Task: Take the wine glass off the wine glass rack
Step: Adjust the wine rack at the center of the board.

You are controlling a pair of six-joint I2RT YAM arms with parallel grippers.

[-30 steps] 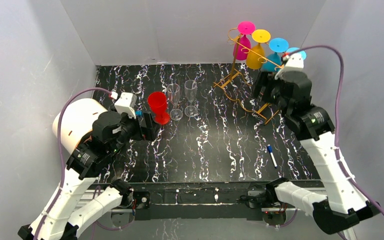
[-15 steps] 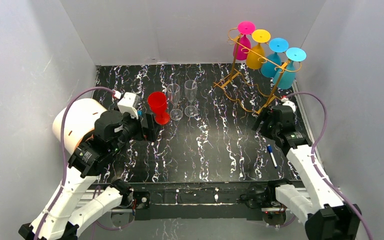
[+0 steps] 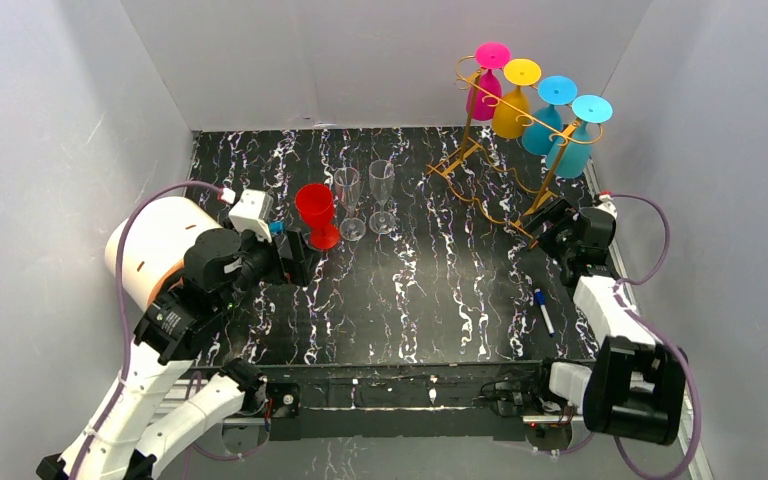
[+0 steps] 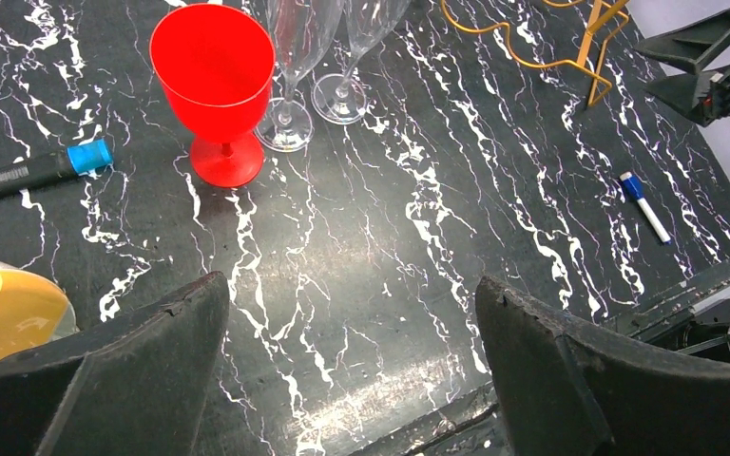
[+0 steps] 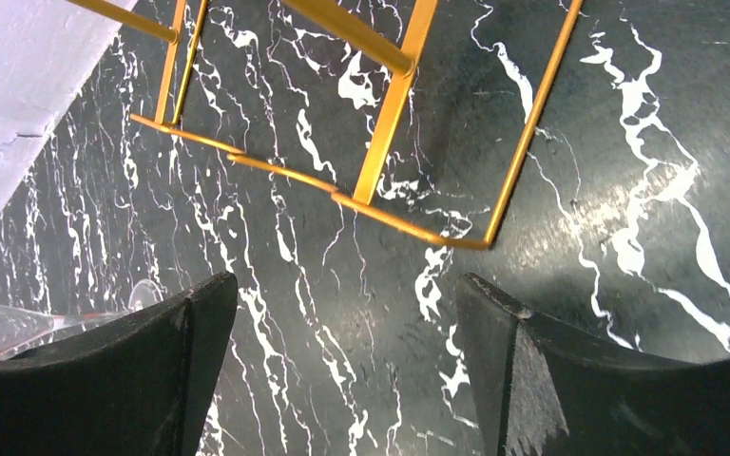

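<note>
The gold wine glass rack (image 3: 469, 125) stands at the back right. Several wine glasses hang upside down from it in a row, among them a pink one (image 3: 484, 92), a yellow one (image 3: 512, 112) and a light blue one (image 3: 573, 152). My right gripper (image 3: 546, 218) is low over the table at the near right corner of the rack's base, open and empty. In the right wrist view the base wire (image 5: 380, 214) lies just beyond the gripper (image 5: 347, 299). My left gripper (image 3: 298, 257) is open and empty, beside a red goblet (image 3: 316, 212).
Two clear flutes (image 3: 348, 202) (image 3: 382, 196) stand next to the red goblet (image 4: 214, 76). A small pen (image 3: 543, 311) lies near the right arm. A black marker with a blue band (image 4: 48, 166) lies by the left gripper (image 4: 352, 304). A white roll (image 3: 155, 245) sits at far left.
My right arm has dropped from beside the hanging glasses down to the table by the rack's base and pulled in toward the right wall. The left arm has barely moved.
</note>
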